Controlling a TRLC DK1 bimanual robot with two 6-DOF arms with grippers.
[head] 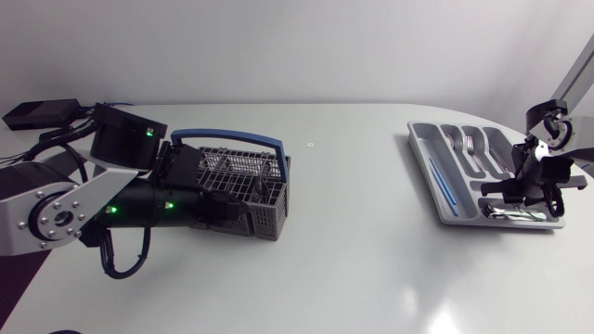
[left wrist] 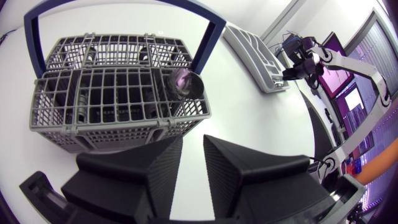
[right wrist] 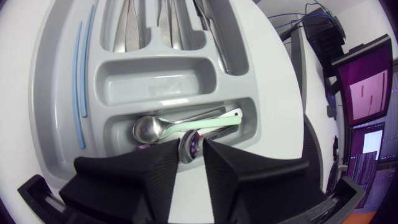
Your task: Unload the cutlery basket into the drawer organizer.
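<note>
Cutlery basket sits on the left half of the table, long axis running across it, one spoon standing inside bowl-up. My left arm lies low beside it, left gripper slack and empty, aimed at the basket's side. My right arm bends down over the drawer organizer, right gripper above the end compartment where a second spoon lies crosswise; whether it grasps anything I cannot tell.

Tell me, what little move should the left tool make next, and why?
Probably ease forward and down onto the spoon sticking up in the cutlery basket. The left tool sits just short of the basket, open and empty, and that spoon is the only cutlery visible there.
</note>
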